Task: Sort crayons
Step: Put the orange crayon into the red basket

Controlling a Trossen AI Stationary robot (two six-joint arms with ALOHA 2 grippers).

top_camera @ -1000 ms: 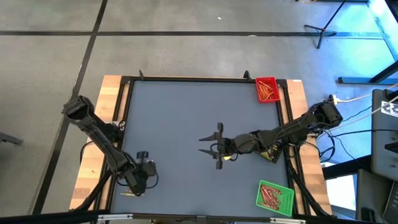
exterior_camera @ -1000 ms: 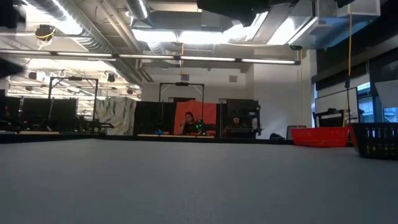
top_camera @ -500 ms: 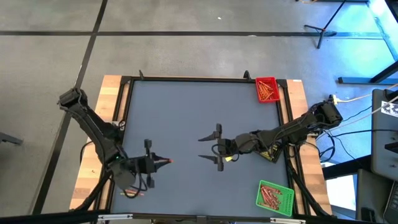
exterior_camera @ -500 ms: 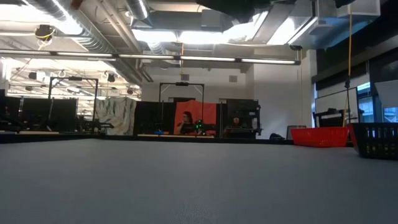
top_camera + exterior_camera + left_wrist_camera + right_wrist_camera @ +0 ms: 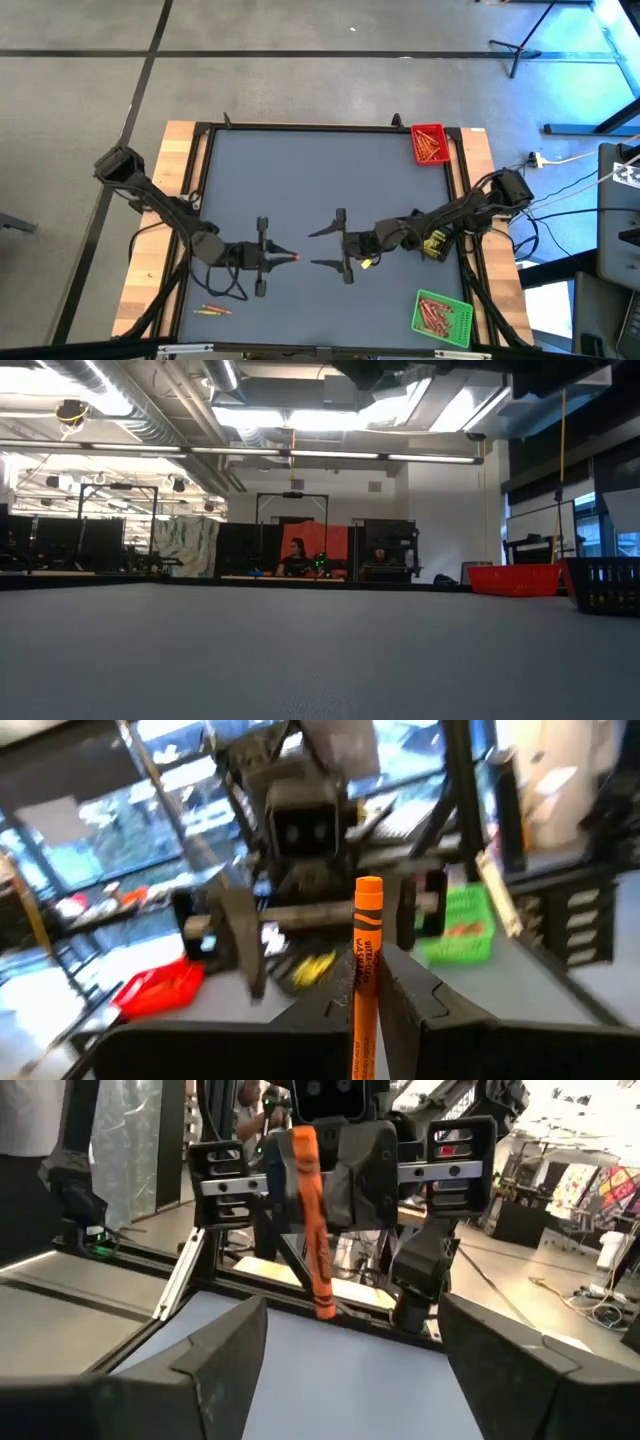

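Since a second ago, left claw [image 5: 290,256] carried its pinched orange crayon [image 5: 287,256] toward wide-open right claw [image 5: 322,248].

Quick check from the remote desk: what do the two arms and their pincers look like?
Both arms are dark, jointed and slim, with black cables looping beside them. Each ends in a crossbar carrying two dark, wedge-shaped fingers: the left pincer and the right pincer. The right arm shows a yellow marking near its wrist.
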